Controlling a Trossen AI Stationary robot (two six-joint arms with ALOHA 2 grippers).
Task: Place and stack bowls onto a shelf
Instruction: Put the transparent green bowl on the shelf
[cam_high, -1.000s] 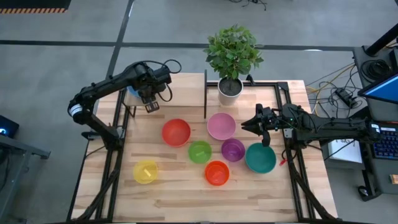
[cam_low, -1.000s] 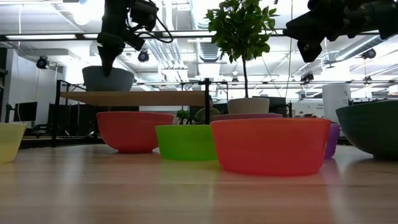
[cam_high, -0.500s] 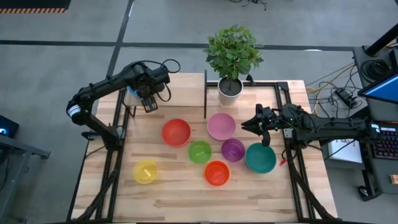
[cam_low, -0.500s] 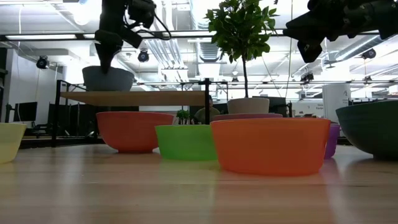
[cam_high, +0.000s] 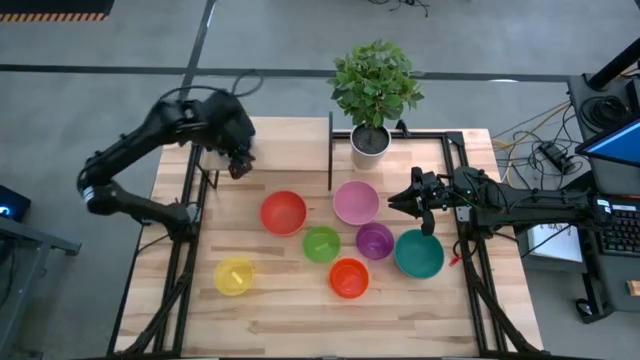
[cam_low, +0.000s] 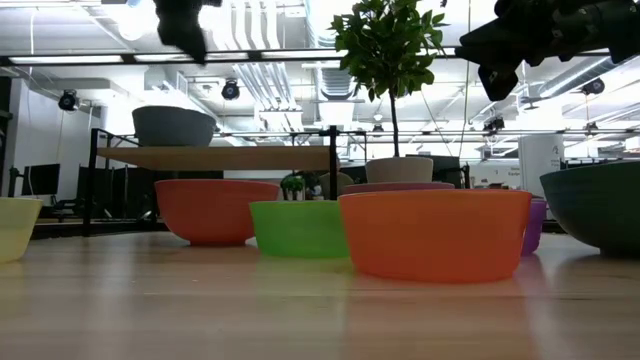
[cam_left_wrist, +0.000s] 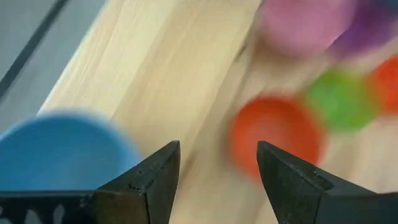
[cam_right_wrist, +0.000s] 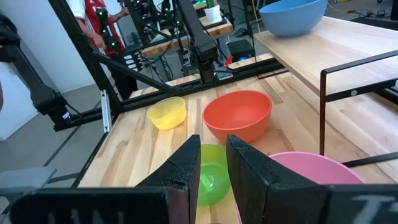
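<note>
A blue bowl (cam_left_wrist: 59, 146) rests base down on the left end of the pale wood shelf (cam_high: 295, 150); in the low view the bowl (cam_low: 173, 126) shows dark. My left gripper (cam_left_wrist: 217, 155) hangs open above and beside it, touching nothing. Red (cam_high: 283, 213), pink (cam_high: 355, 202), green (cam_high: 321, 243), purple (cam_high: 374, 240), teal (cam_high: 418, 254), orange (cam_high: 349, 277) and yellow (cam_high: 234, 276) bowls stand on the table. My right gripper (cam_high: 393, 200) waits level at the right, beside the pink bowl, its fingers a narrow gap apart with nothing between.
A thin black frame (cam_high: 330, 150) stands upright at the right end of the shelf. A white pot with a green plant (cam_high: 370, 143) sits to the right of the shelf. Bare wood lies along the table's near edge (cam_high: 300, 330). A person stands beyond the table (cam_right_wrist: 93, 25).
My left gripper has opened and let go of the blue bowl, then risen clear of it and tipped nearer to level, drawing back toward the table's left edge. The bowl stays where it was on the shelf.
</note>
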